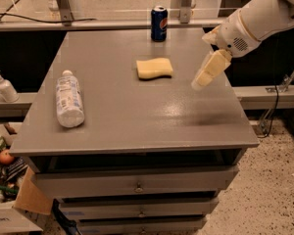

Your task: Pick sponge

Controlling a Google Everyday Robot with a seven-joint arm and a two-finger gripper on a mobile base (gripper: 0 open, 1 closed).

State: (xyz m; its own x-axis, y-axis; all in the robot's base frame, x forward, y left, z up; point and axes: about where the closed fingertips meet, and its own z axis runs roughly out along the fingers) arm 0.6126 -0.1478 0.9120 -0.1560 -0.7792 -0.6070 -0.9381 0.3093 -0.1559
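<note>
The sponge (154, 68), a pale yellow pad with wavy sides, lies flat on the grey table (137, 116), toward the back and a little right of the middle. My gripper (202, 82) hangs from the white arm (255, 21) that comes in from the upper right. It points down and to the left, above the table's right part. It is to the right of the sponge, about a hand's width away, and does not touch it.
A blue soda can (159, 16) stands at the table's back edge behind the sponge. A clear plastic bottle (68, 98) lies on its side at the left. A soap dispenser (4, 86) stands on a ledge at far left. Drawers (137, 185) sit below the tabletop.
</note>
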